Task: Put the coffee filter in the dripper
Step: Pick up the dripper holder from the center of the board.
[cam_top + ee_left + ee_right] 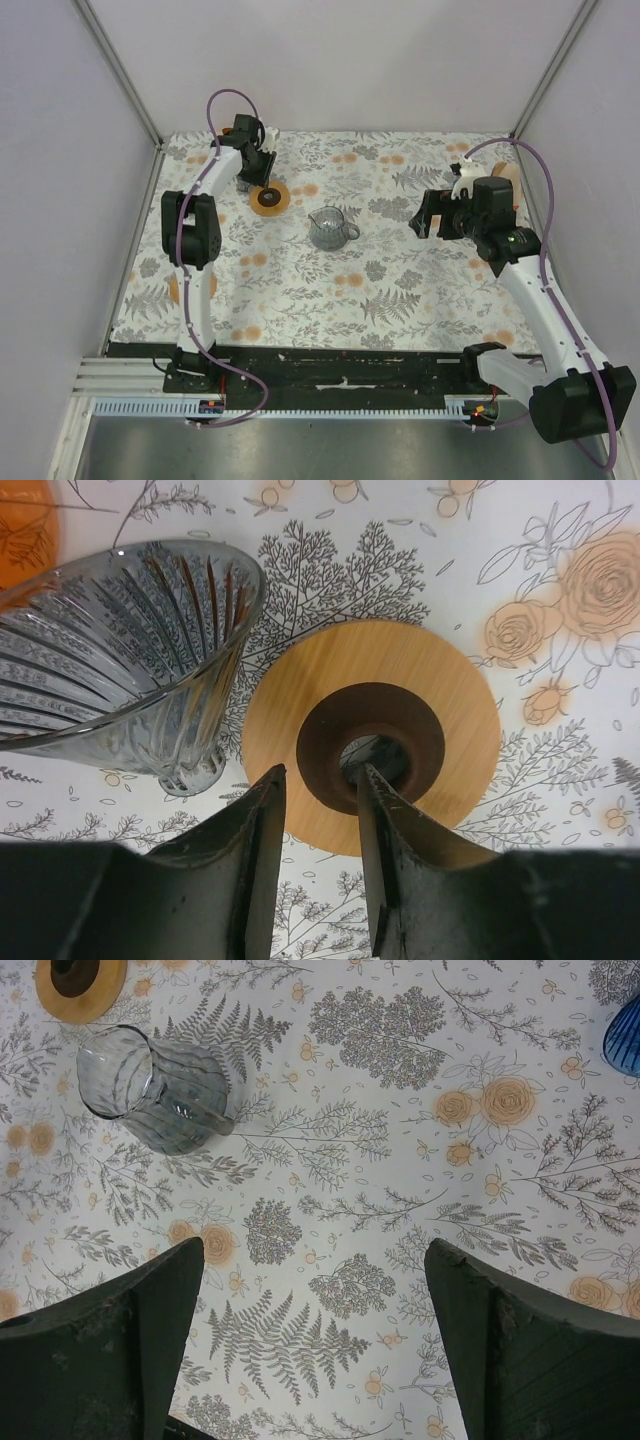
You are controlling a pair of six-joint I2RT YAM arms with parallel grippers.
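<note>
Over the wooden disc [440, 710], the left fingers [262, 830] stand half-closed, one tip over the wood and one in the dark centre hole. Whether they pinch it I cannot tell. The ribbed glass dripper [110, 650] stands just beside the disc. The right fingers [160, 1300] hang wide apart over the tabletop [380, 1140], holding nothing. The coffee filter [506, 178], probably the tan shape behind the right arm [530, 290], lies untouched. This looks like preparation; next the filter must be fetched and seated in the cone.
</note>
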